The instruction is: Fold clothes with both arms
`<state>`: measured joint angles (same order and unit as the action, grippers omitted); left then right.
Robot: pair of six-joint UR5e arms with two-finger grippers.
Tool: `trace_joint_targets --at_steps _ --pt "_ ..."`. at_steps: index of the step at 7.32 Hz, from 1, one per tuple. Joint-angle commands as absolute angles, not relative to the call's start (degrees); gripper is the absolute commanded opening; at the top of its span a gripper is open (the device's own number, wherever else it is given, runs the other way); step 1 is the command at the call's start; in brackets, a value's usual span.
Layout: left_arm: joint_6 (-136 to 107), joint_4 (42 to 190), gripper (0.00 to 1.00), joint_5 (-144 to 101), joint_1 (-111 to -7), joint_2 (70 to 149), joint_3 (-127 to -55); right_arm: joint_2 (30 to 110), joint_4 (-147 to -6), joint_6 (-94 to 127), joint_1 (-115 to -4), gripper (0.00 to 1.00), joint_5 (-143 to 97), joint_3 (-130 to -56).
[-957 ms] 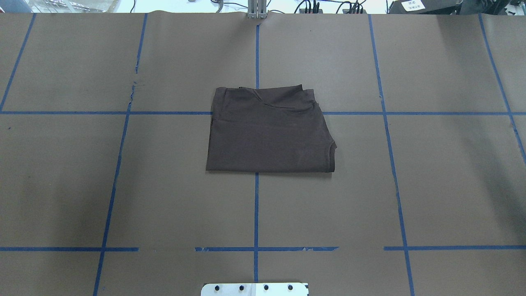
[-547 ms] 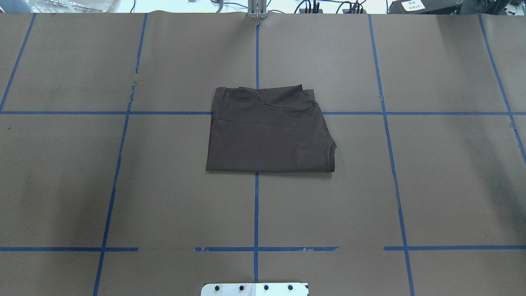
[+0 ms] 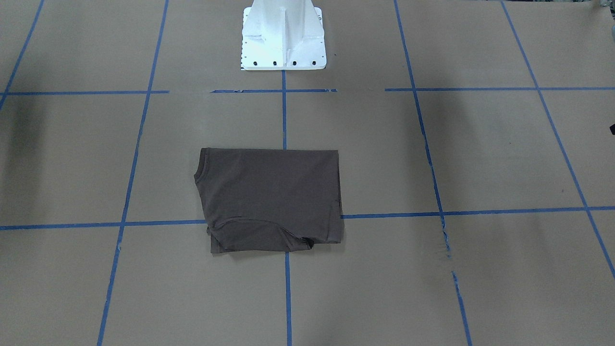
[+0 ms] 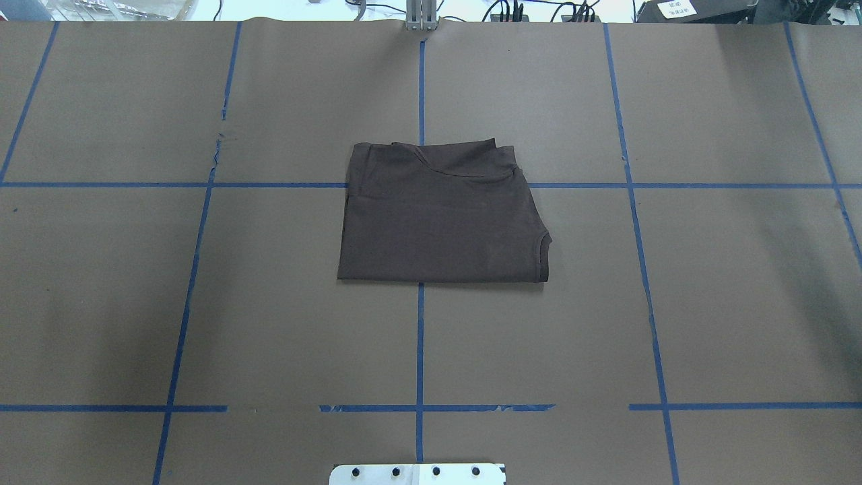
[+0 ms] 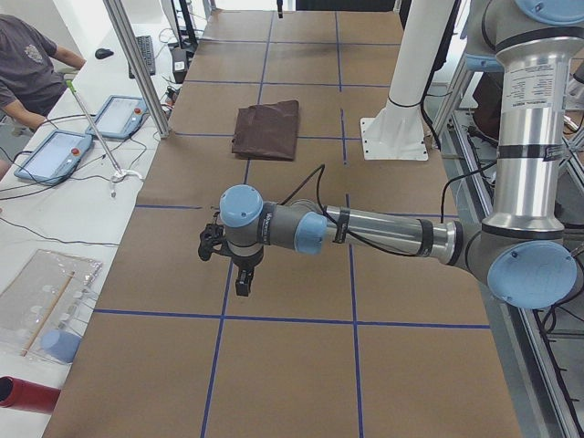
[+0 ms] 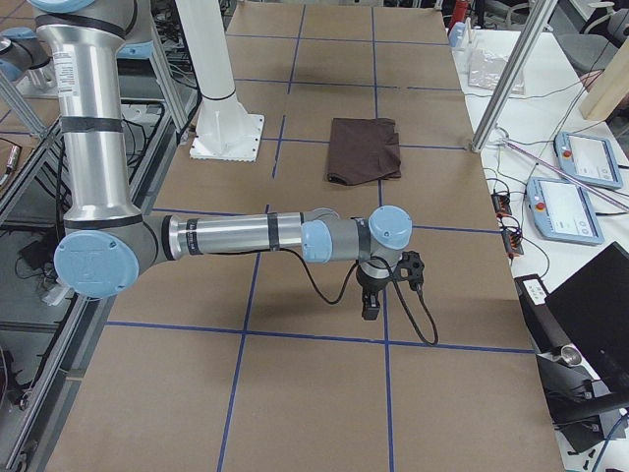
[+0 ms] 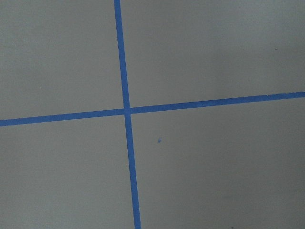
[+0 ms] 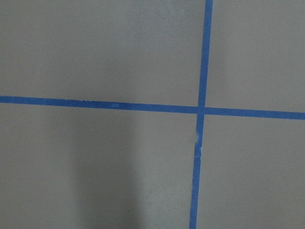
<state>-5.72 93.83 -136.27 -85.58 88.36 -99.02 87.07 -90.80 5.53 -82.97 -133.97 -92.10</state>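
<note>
- Brown surface, gridded in blue tape, front-facing view: the shirt lies folded into a rough rectangle in the middle, across the centre tape line and well apart from every edge. The white base stands at the robot-side edge. No arm is over the cloth.
- Overhead view: nothing has changed in the last second. The shirt has the same outline and the same place, with the collar curve toward the far edge and a sleeve hem at its right side. With the fold lying flat and undisturbed, the task looks done or nearly so.
- Left view: the left arm reaches out high toward the left end, and the left tool hangs well above bare paper, well apart from the shirt. I cannot tell whether its fingers are apart or together.
- Right view: the right arm mirrors it toward the right end. The right tool points down over bare paper. Its state cannot be told either.
- Wrist views: each shows only paper and a tape crossing, with no cloth and no fingers.
- Room: wide bare paper lies on all four sides of the shirt, so either arm could come in freely. The far edge, with the operators' gear, is the one to mind.
</note>
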Motion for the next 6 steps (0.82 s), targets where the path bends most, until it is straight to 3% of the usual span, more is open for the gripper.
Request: trace_joint_targets --at_steps 1,6 --pt "-6.0 93.0 1.0 -136.1 -86.1 88.2 -99.5 86.9 -90.8 5.8 -83.0 1.0 -134.0 -91.9" --pt "-6.2 93.0 1.0 -136.6 -86.0 88.9 -99.6 86.8 -89.1 5.4 -82.7 1.0 -134.3 -91.7"
